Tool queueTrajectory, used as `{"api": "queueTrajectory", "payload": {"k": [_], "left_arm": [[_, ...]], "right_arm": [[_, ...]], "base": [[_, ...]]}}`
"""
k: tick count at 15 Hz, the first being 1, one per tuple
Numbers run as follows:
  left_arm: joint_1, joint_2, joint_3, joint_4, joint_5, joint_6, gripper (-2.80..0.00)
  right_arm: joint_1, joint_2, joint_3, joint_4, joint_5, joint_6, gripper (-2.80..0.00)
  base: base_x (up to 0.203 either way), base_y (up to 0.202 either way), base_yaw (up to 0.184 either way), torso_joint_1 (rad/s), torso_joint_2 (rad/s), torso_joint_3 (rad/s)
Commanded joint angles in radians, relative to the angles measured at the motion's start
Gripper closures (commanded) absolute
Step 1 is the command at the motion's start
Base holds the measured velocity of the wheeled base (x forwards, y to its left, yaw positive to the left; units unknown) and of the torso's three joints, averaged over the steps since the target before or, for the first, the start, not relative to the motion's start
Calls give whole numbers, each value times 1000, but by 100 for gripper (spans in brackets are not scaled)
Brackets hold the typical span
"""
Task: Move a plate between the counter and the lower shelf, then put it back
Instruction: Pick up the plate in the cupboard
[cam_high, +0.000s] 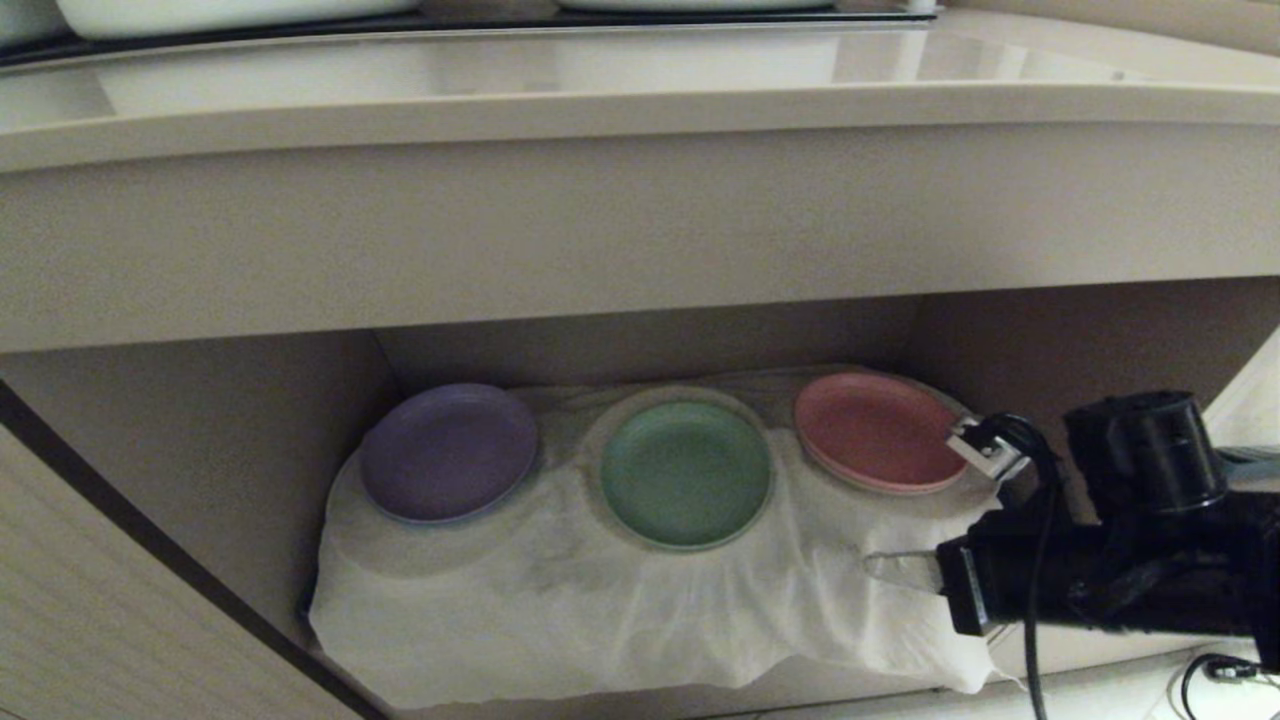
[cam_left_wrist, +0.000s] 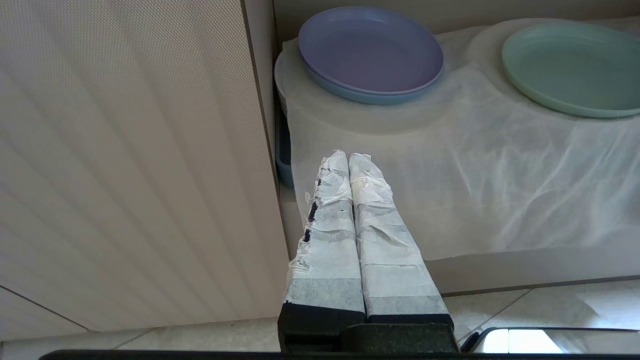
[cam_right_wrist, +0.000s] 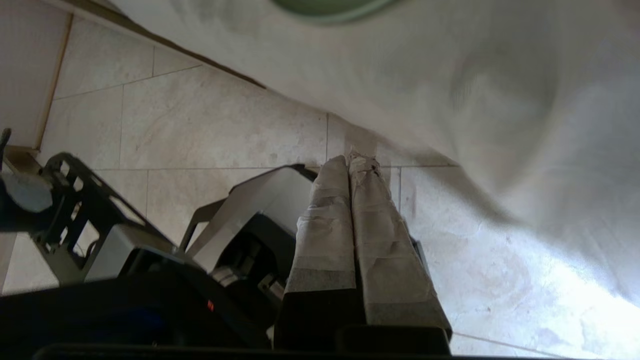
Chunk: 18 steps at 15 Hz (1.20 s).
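Counter overhead; lower shelf beyond my fingertips, white cloth draped over it. Mint-green plate sits mid-shelf, well ahead of both grippers. Right gripper low before the cloth's edge, jaws pressed together, empty; left gripper likewise shut.

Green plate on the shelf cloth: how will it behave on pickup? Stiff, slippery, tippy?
The green plate looks rigid and thin, so probably light. Its low rim offers little grip and may slip. It sits on a hump in the white cloth, so pushing could drag or bunch the cloth.
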<state>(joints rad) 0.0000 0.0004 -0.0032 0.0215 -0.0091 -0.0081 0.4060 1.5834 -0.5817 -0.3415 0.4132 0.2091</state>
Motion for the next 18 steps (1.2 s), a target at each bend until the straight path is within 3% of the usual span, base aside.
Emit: {"api": "queueTrajectory", "payload": {"k": [1, 9, 18], "left_arm": [[0, 0, 0, 0, 0, 0, 0], [0, 0, 0, 0, 0, -1, 0], [0, 0, 0, 0, 0, -1, 0]], "right_arm": [[7, 69, -43, -3, 3, 2, 0], [19, 238, -241, -1, 4, 35, 0], [19, 310, -351, 66, -14, 35, 0]], "base": [[0, 0, 0, 0, 0, 0], [0, 0, 0, 0, 0, 0], [0, 0, 0, 0, 0, 0]]}}
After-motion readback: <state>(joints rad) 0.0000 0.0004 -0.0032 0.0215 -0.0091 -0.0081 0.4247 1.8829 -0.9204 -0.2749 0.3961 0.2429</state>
